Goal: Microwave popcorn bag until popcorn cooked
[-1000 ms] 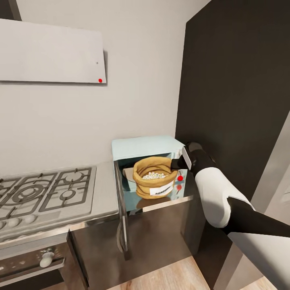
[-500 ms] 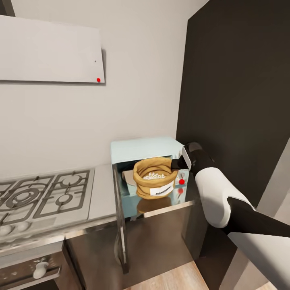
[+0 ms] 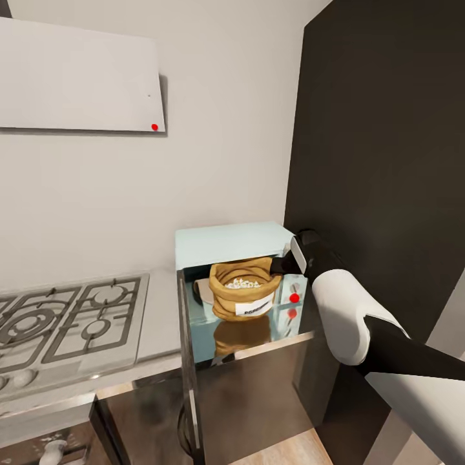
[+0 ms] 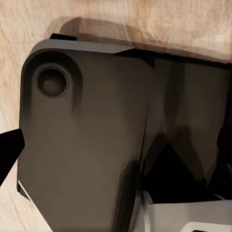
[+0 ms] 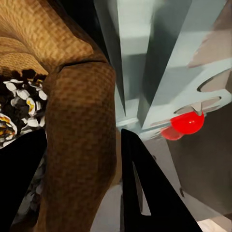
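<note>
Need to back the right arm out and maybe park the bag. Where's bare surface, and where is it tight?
Bare countertop runs as a strip between the gas hob and the open microwave. Inside, a glossy patch lies ahead of the popcorn bag. It is tight at the bag's right: the right gripper straddles its rim beside the knob panel.

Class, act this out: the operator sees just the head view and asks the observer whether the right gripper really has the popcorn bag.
Observer: In the right wrist view the right gripper straddles the popcorn bag's rolled rim, one dark finger on each side.
Operator: Is anything in the bag?
Observer: Yes, pale puffed kernels mixed with dark bits show inside.
Operator: How close is the red marker?
Observer: The red marker sits on the microwave's panel, just beyond the outer finger, apart from it.
</note>
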Robot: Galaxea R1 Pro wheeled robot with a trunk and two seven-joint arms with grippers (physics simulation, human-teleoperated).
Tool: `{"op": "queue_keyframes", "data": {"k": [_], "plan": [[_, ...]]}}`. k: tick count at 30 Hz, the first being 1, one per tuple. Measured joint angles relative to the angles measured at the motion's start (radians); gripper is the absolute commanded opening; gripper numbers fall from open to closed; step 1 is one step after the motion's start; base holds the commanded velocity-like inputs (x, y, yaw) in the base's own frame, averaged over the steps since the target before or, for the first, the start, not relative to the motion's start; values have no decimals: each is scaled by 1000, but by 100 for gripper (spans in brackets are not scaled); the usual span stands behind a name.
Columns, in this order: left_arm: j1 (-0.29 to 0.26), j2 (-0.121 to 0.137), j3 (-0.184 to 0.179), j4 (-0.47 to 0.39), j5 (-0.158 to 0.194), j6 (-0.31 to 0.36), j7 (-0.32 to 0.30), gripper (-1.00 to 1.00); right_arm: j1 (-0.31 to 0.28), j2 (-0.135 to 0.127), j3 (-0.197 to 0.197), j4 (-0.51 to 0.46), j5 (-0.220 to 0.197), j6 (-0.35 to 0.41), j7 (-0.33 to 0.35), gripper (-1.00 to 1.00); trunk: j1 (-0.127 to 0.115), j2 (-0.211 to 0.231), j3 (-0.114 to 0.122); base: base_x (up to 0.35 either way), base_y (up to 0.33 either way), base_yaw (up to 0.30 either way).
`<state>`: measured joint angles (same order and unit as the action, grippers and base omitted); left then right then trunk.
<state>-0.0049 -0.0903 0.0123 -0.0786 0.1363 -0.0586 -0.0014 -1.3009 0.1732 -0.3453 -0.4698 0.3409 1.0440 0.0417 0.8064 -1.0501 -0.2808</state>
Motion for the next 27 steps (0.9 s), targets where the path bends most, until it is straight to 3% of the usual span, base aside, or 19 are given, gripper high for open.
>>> {"op": "queue_keyframes", "data": {"k": [16, 20, 27], "plan": [[1, 0, 0, 0, 0, 0, 0, 100, 0, 0, 0, -1, -1, 0, 0, -100, 0, 0, 0, 0, 0, 5], [1, 0, 1, 0, 0, 0, 0, 100, -1, 0, 3, -7, 49, 0, -2, -100, 0, 0, 2, 0, 0, 196], [0, -1, 1, 0, 0, 0, 0, 100, 0, 0, 3, -7, 47, 1, -3, -100, 0, 0, 4, 0, 0, 103]]}}
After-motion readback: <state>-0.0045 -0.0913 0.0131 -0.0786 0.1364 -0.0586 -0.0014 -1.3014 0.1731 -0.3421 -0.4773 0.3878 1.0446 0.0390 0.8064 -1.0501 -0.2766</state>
